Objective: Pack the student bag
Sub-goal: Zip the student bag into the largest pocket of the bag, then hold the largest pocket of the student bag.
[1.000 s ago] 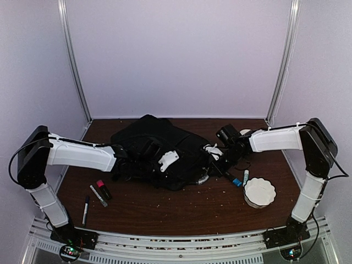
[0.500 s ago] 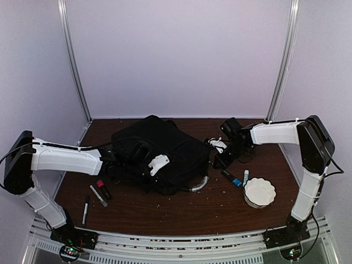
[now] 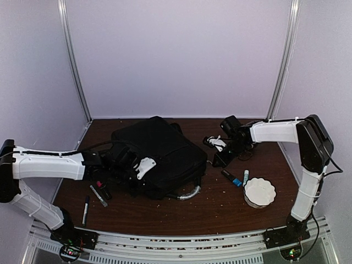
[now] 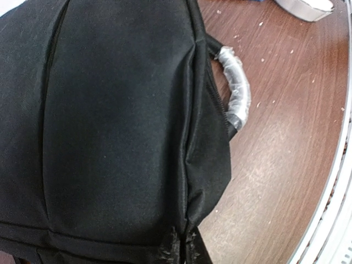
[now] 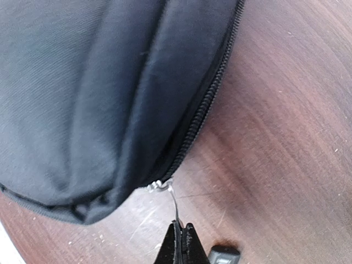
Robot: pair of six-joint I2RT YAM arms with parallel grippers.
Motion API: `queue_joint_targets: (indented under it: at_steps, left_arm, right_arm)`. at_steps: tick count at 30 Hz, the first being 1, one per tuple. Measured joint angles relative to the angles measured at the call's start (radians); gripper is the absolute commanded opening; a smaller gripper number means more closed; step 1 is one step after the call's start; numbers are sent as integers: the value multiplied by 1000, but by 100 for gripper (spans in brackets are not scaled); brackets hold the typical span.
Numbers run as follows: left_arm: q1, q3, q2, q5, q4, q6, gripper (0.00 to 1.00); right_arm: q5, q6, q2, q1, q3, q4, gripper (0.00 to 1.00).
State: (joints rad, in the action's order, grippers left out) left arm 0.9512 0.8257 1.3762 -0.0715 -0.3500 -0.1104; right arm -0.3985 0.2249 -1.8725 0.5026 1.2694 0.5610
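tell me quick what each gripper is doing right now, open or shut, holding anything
left gripper: shut, pinching the fabric edge of the student bag.
right gripper: shut on the bag's thin zipper pull.

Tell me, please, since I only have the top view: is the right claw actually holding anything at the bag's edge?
Observer: Yes. The right wrist view shows the right claw shut on the thin silver zipper pull at a corner of the bag.
Operator: Thank you. Is the zipper open there?
Observer: No. The stretch of zipper running up from the pull looks closed.
Operator: And is the left claw gripping too?
Observer: Yes. The left wrist view shows the left claw pinching a fold of the bag's black fabric by a seam.
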Motion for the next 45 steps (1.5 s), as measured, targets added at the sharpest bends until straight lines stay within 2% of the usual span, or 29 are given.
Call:
queue_joint_targets:
  at_steps: [3,5,11,15,18,21,26,29,31,37,38,45]
  left_arm:
    - [18,0,0,35,-37,-14,36]
    - [42,1,0,64,-61,-15,45]
    - [117,119,41,159,-115,6,49]
    - [120,213,100,171,-64,26,50]
    - [121,265,170,167,-24,31,50]
    - [124,348,283,163,11,34,50]
    - [124,452,434,163,33,39,50]
    - [124,525,521,183,17,38,48]
    - [124,568,570,207,1,35,41]
    - [129,584,586,257,-26,18,3]
    - [132,585,586,259,-27,14,0]
    - [139,557,555,279,-43,16,0]
  right_arm:
    - [-19,16,31,5,-25,-2,0]
    - [-24,28,63,15,-45,-2,0]
    - [-22,45,140,37,-85,7,0]
    - [-10,55,143,37,-85,11,22]
    - [-6,53,140,37,-81,19,33]
    - [-22,55,121,36,-55,32,38]
    - [-51,61,58,37,50,50,39]
    - [-66,60,35,36,89,48,39]
    - [-79,59,35,36,97,50,39]
    - [-100,56,36,29,93,48,39]
    - [-102,57,37,28,90,49,39]
    - [-117,66,37,0,85,59,42]
